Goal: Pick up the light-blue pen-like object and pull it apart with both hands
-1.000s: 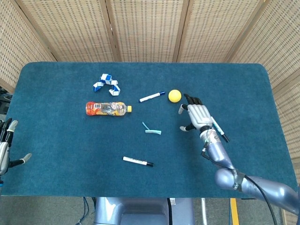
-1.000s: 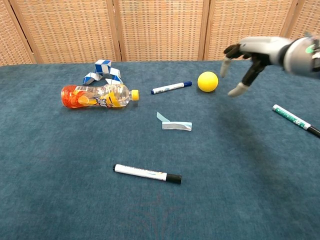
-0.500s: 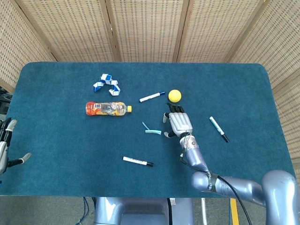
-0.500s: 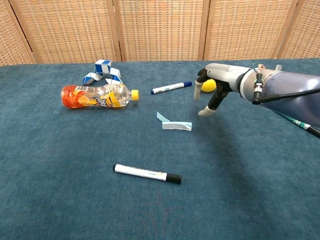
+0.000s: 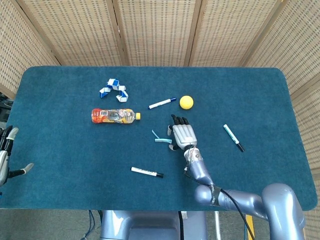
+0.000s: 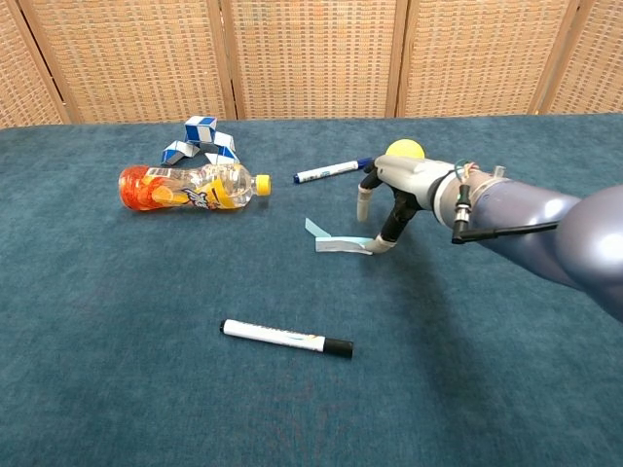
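The light-blue pen-like object [image 5: 161,139] [image 6: 341,243] lies flat near the middle of the table, a short slanted piece at its left end. My right hand [image 5: 183,134] [image 6: 392,195] hovers just to its right with fingers spread, palm down, and its thumb tip comes down right by the object's right end. It holds nothing. My left hand [image 5: 6,155] sits at the far left edge of the head view, off the table, fingers apart and empty. The chest view does not show it.
A white marker with a black cap [image 5: 147,172] [image 6: 286,338] lies near the front. Further back are a blue-capped marker [image 5: 162,103] [image 6: 333,170], a yellow ball [image 5: 186,102] [image 6: 405,149], a drink bottle [image 5: 113,116] [image 6: 193,187] and a blue-white twist toy [image 5: 114,89] [image 6: 199,139]. A green-banded marker [image 5: 233,137] lies right.
My right hand has swept leftward and toward the front, from beside the yellow ball to right beside the light-blue object. The left hand has stayed still.
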{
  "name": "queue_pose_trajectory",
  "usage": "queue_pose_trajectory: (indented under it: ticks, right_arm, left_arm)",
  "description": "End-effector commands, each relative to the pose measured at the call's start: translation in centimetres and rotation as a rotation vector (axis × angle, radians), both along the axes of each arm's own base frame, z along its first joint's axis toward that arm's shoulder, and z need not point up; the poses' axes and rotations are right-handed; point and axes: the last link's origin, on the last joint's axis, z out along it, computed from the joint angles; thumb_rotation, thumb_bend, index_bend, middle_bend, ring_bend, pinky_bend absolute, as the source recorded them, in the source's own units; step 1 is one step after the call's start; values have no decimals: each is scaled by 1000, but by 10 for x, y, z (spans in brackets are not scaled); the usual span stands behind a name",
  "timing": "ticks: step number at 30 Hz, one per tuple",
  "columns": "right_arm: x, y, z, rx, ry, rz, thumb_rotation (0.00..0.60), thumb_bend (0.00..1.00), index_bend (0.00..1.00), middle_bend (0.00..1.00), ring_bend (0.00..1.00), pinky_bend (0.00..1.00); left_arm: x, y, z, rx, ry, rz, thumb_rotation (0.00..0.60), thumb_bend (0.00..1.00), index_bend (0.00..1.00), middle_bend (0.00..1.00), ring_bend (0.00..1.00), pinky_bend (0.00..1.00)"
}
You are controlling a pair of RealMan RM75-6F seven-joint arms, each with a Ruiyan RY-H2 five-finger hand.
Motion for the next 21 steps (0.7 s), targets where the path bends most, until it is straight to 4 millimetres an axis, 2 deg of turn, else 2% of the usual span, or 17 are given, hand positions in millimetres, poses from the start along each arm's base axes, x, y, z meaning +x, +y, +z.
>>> queue_pose_trajectory:
  ticks: [1, 7, 21]
  right_arm:
    - [3, -1, -4, 3, -3, 1, 600, 260, 434, 0, 0, 0]
    - [2, -4, -12, 6, 18, -4, 600, 333, 434, 0, 0, 0]
    - [1, -6, -19, 9, 49, -8, 600, 337, 454, 0, 0, 0]
  left_arm:
    - [-2, 1, 1, 1, -3, 8, 600, 0, 0, 0, 0, 0]
    - [-5, 1, 3, 6, -10, 20, 600, 0, 0, 0, 0, 0]
    - [-10, 1, 5, 3, -19, 28, 600, 0, 0, 0, 0, 0]
